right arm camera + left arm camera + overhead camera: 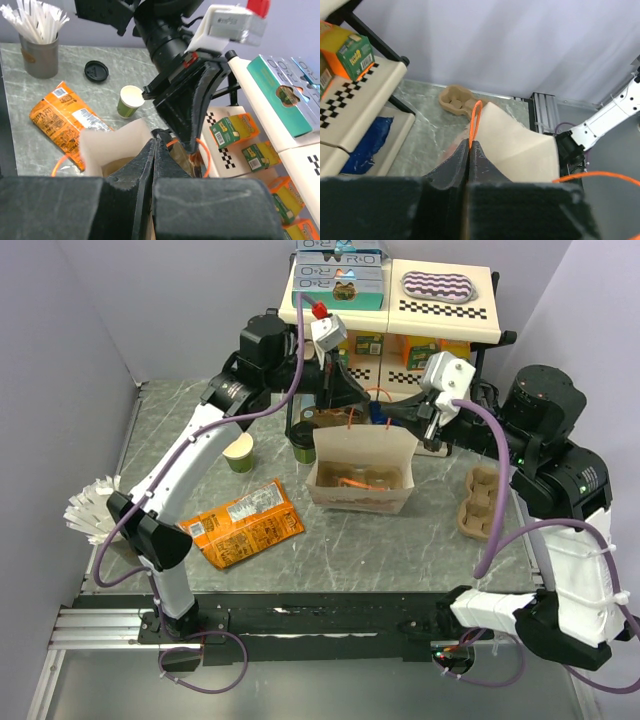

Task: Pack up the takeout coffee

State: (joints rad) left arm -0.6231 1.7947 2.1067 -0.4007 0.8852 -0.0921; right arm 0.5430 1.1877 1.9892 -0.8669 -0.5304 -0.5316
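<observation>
The takeout coffee [303, 443], a small dark green cup with a black lid, stands on the table against the back-left corner of the white paper bag [360, 468]. The bag stands open in the middle. My left gripper [357, 408] hangs over the bag's far rim, shut on its orange cord handle [476, 117]. My right gripper [388, 414] comes in from the right, fingers pressed together [156, 140] at the same rim beside the handle. I cannot make out whether it pinches paper or cord. Neither gripper touches the coffee.
A lidless green cup [238, 452] stands left of the bag. An orange snack pouch [243, 523] lies front left. A cardboard cup carrier [482, 502] sits right, a straw holder [95, 505] far left, a loose black lid [96, 71] beyond. A stocked shelf rack [390, 310] rises behind.
</observation>
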